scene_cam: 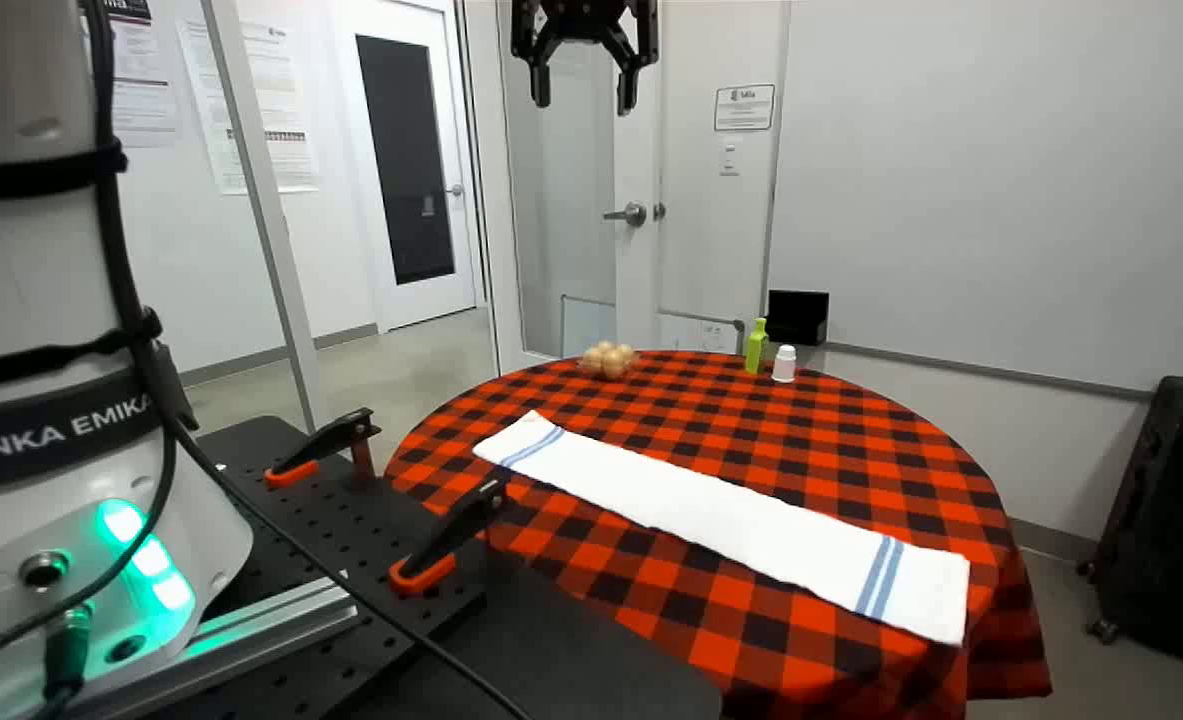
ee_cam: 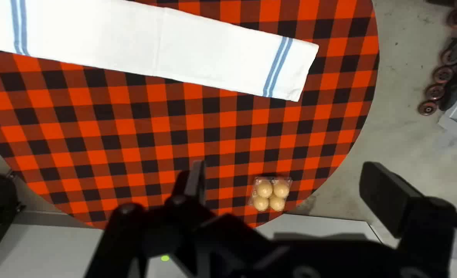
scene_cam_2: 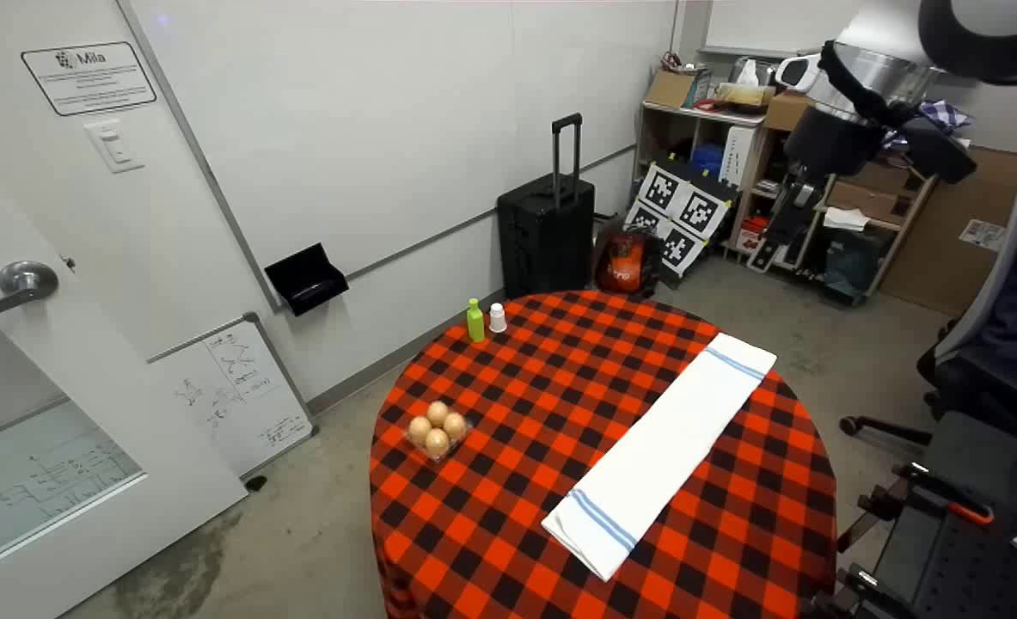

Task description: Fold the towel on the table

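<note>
Lying flat on table [ee_cam: 143,133], towel [ee_cam: 157,44], long axis slanting down rightward in wrist view, jaws parted

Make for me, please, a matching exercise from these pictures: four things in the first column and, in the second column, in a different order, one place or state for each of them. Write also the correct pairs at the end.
First column
1. Towel
2. Gripper
3. Eggs
4. Green bottle

Second column
A. Light brown, four together, two by two
B. Upright, beside a small white container
C. Stretched out flat on the checked table
D. Open and empty, raised clear of the table

Right pairs
1-C
2-D
3-A
4-B
</note>
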### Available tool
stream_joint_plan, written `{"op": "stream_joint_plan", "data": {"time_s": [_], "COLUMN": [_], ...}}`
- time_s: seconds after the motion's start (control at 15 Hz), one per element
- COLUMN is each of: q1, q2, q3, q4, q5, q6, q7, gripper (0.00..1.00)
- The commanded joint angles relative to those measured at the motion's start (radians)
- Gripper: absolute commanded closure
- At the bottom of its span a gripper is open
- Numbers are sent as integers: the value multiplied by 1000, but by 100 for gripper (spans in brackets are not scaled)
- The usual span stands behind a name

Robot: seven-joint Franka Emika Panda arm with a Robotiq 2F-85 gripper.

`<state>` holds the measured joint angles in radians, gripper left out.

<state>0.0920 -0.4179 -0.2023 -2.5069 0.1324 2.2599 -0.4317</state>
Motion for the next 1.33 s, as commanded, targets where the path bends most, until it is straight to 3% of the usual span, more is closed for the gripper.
{"op": "stream_joint_plan", "data": {"time_s": [0.0,0.33,0.4,0.47,0.8,1.0,1.27], "q1": [-18,-83,-62,-55,-26,25,108], "q2": [1,4,38,122,392,566,749], "q3": [17,68,152,194,369,398,375], "q4": [2,17,-19,15,167,310,500], "q5": [9,-118,-143,-168,-349,-439,-494], "q6": [-4,-87,-35,-3,-53,-106,-213], "q7": [-6,81,203,269,572,671,697], "gripper": [0,0,0,0,0,0,0]}}
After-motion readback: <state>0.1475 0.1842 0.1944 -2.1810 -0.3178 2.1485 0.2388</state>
